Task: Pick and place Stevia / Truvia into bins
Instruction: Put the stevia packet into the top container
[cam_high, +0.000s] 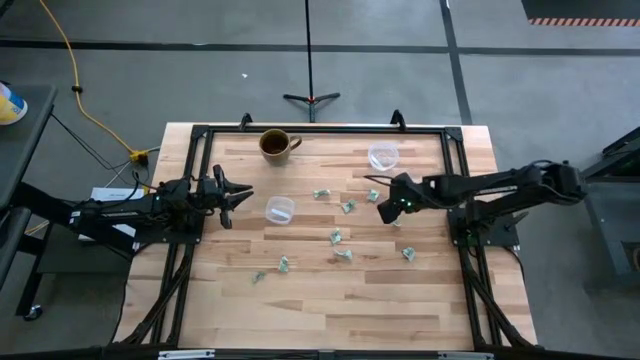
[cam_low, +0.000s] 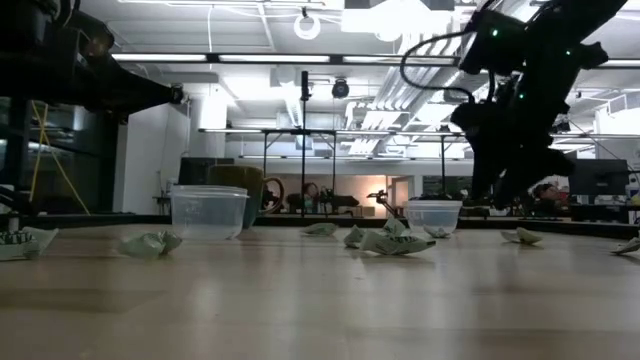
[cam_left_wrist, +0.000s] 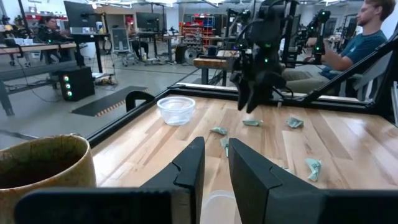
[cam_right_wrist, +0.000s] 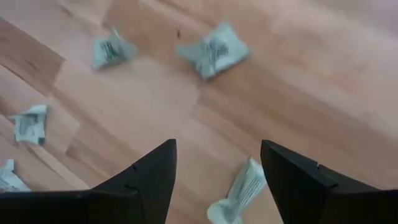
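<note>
Several small green-and-white sachets (cam_high: 336, 237) lie flat and scattered over the middle of the wooden table. Two clear plastic cups stand upright: one (cam_high: 279, 210) just in front of my left gripper, one (cam_high: 383, 156) near the far edge. My right gripper (cam_high: 381, 207) hangs open above the table, fingers pointing down. In the right wrist view (cam_right_wrist: 217, 168) one sachet (cam_right_wrist: 239, 193) lies on the wood under the gap between them. The low view shows this gripper (cam_low: 497, 198) clear of the table. My left gripper (cam_high: 240, 196) waits open at the table's left side, pointing at the near cup (cam_left_wrist: 217, 208).
A brown ceramic mug (cam_high: 275, 144) stands near the far left corner, close beside my left gripper (cam_left_wrist: 216, 163). A black frame (cam_high: 196, 180) runs along the table's left, far and right edges. Bare wood lies toward the near edge. A person (cam_left_wrist: 367, 37) sits beyond the table.
</note>
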